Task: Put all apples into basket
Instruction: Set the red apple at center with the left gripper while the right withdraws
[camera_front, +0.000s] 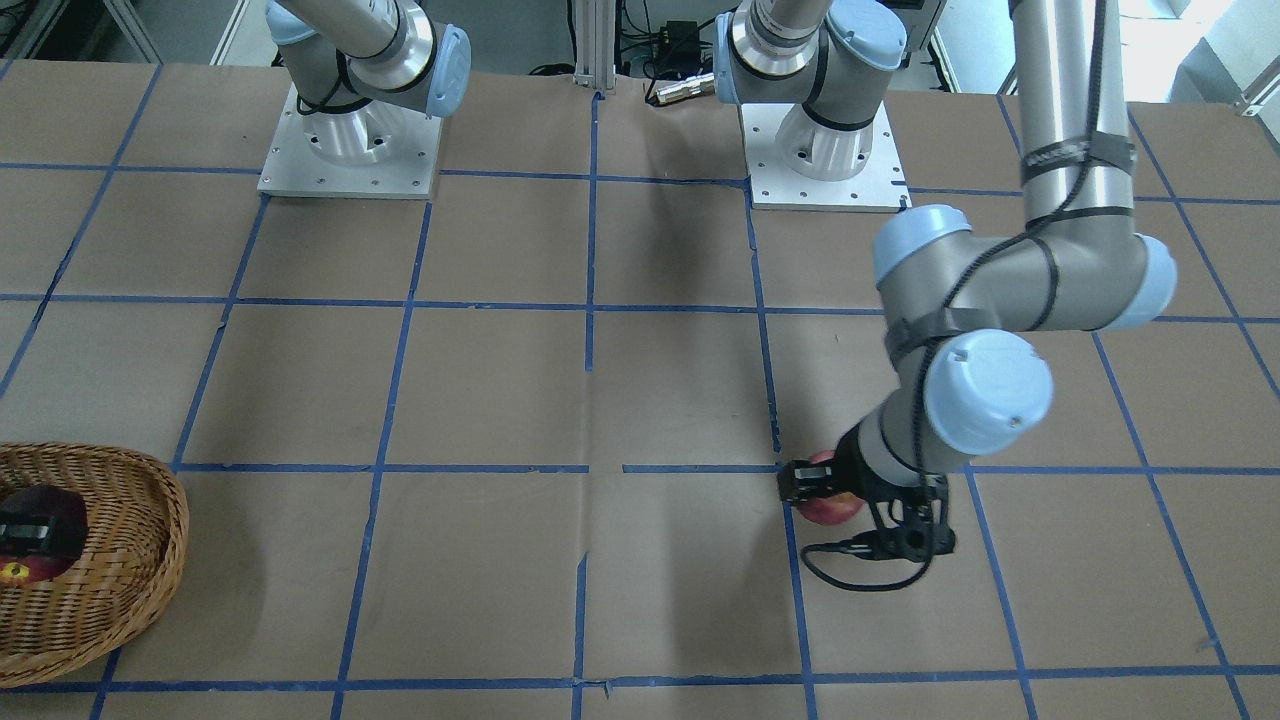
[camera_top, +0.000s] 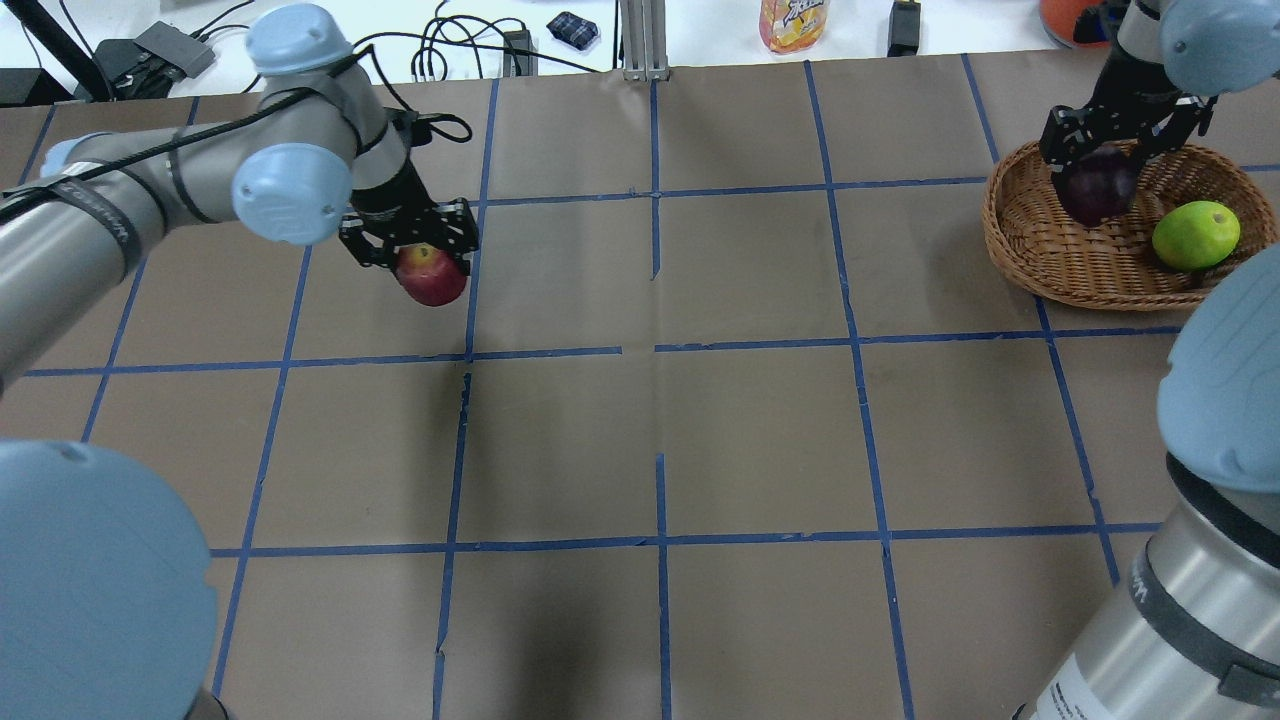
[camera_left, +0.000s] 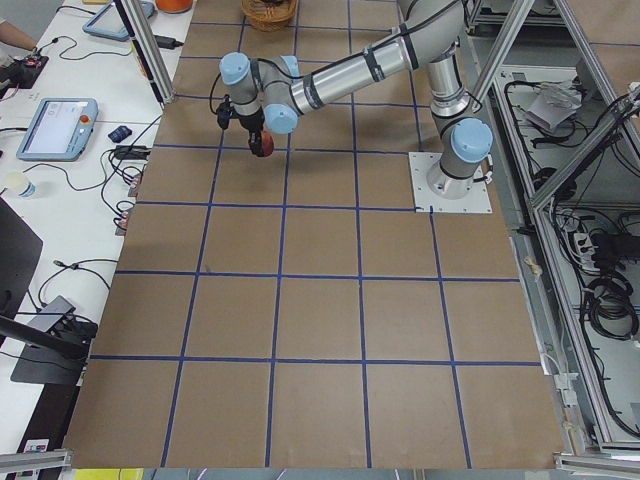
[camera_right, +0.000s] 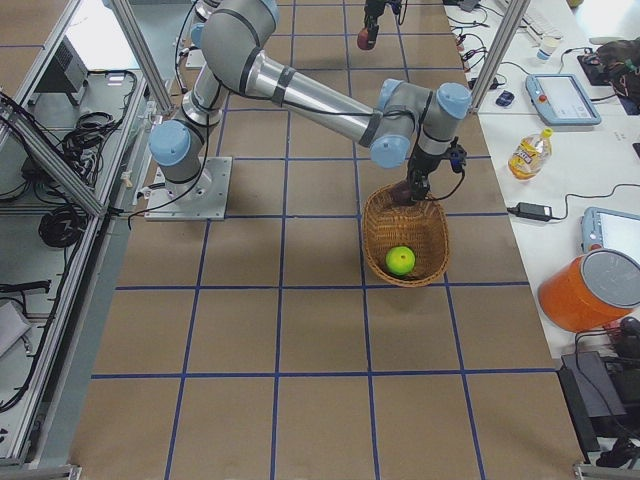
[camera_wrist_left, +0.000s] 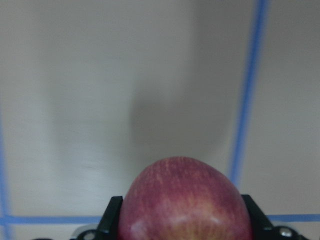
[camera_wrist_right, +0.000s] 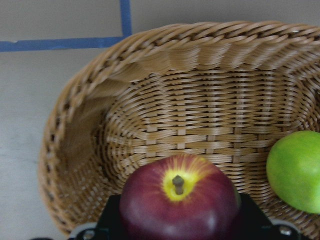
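My left gripper (camera_top: 425, 262) is shut on the red apple (camera_top: 431, 277) at the left side of the table, and seems to hold it a little above the paper. The red apple fills the bottom of the left wrist view (camera_wrist_left: 185, 200). My right gripper (camera_top: 1100, 165) is shut on the dark maroon apple (camera_top: 1098, 187) and holds it over the left end of the wicker basket (camera_top: 1010, 250). In the right wrist view the maroon apple (camera_wrist_right: 180, 205) shows its yellow stem patch. The green apple (camera_top: 1195, 235) lies inside the basket, to the maroon apple's right (camera_wrist_right: 295, 170).
Brown paper with a blue tape grid (camera_top: 660, 350) covers the table. The basket stands near the table's far right corner. A juice bottle (camera_top: 793, 20) and cables (camera_top: 470, 50) lie beyond the far edge. The two arm bases (camera_front: 350, 150) stand on my side.
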